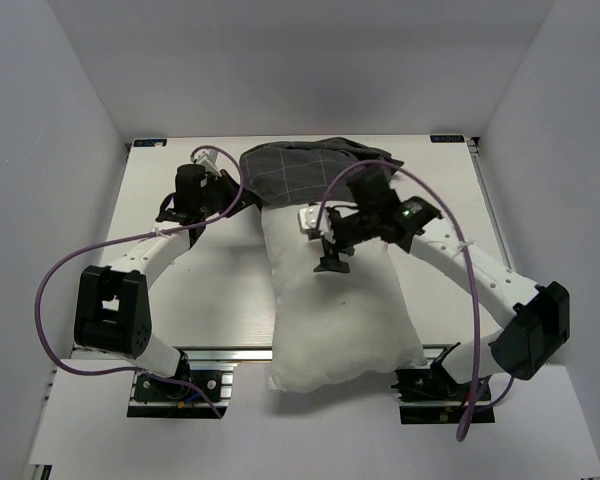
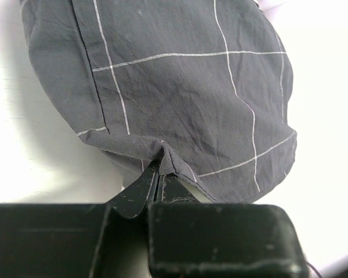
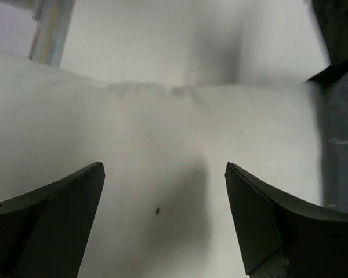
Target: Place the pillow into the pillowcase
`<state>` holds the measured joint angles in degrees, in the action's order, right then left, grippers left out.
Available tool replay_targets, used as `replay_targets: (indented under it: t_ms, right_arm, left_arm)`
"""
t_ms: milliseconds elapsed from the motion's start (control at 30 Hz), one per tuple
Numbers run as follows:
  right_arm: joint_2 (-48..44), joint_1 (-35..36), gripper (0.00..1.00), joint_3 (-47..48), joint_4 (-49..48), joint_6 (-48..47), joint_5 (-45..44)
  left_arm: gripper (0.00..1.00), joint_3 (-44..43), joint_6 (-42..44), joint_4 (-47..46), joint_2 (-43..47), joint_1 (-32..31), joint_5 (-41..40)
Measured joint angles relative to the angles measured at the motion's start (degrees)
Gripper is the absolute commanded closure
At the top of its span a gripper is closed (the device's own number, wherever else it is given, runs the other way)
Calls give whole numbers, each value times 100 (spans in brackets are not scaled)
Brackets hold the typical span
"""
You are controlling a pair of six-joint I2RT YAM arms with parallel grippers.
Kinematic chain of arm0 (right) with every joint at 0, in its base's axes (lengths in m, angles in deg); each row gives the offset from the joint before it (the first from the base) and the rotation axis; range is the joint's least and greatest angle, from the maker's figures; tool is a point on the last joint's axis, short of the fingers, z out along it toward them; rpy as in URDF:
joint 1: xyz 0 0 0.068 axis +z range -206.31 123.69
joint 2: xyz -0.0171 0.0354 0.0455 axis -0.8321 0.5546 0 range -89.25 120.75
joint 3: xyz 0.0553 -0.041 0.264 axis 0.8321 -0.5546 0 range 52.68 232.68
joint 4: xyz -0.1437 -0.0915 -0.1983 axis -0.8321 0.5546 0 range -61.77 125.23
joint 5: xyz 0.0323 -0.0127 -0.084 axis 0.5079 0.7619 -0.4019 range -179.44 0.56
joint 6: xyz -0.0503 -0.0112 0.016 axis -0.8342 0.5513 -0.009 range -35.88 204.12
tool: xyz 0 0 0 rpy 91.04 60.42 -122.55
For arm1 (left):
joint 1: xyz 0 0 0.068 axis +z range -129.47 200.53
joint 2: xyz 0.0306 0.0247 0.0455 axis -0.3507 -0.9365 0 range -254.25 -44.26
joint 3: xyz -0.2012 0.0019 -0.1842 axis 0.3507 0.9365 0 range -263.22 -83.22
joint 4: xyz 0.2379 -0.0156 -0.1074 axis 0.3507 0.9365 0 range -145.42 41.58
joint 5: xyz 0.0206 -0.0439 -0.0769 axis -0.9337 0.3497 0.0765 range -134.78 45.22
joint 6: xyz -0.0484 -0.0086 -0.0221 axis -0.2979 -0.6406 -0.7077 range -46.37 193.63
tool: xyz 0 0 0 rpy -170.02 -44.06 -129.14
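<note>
Pillowcase (image 2: pixel 180 87) hem pinched by left gripper (image 2: pixel 156 180); right gripper (image 3: pixel 163 169) spread wide over pillow (image 3: pixel 162 116). Pillow judged soft, bulky: best grasped at seam.

Right gripper (image 3: pixel 163 167) spread wide, dark fingers (image 3: pixel 43 223) at lower left and lower right, off-white pillow (image 3: pixel 162 121) filling the view between them, faint crease (image 3: pixel 162 90) across it, tiny speck (image 3: pixel 157 210), blurred dark shape (image 3: pixel 335 40) at right edge

Matt cloth pillowcase (image 2: pixel 180 87), plain-fabric pillow (image 1: pixel 340 320)
</note>
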<state>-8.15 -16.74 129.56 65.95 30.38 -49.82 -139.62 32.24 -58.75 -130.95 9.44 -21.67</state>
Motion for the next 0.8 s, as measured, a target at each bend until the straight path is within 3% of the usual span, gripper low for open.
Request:
replay_targets:
  t_ms: [100, 200, 267, 300, 333, 533, 800]
  right_arm:
    - [125, 258, 11, -450, -361, 343, -820]
    - [365, 251, 21, -662, -841, 621, -1432]
    - [592, 260, 52, -728, -1239, 809, -1784]
    - [743, 269, 85, -723, -1453, 933, -1998]
    - [949, 271, 99, -658, -1631, 1084, -2181]
    - [2280, 212, 100, 369, -2345, 1919, -3097]
    - [3034, -424, 100, 2444, -2417, 2684, -3812]
  left_arm:
    - [100, 0, -46, -24, 48, 0, 79]
    - [100, 17, -94, -52, 166, 0, 186]
    - [100, 44, -133, -74, 284, 0, 256]
    - [100, 57, -153, -81, 339, 0, 286]
    - [100, 68, -168, -81, 398, 0, 306]
    - [100, 162, -221, -90, 632, 15, 315]
    - [100, 651, -105, -144, 1029, 76, 146]
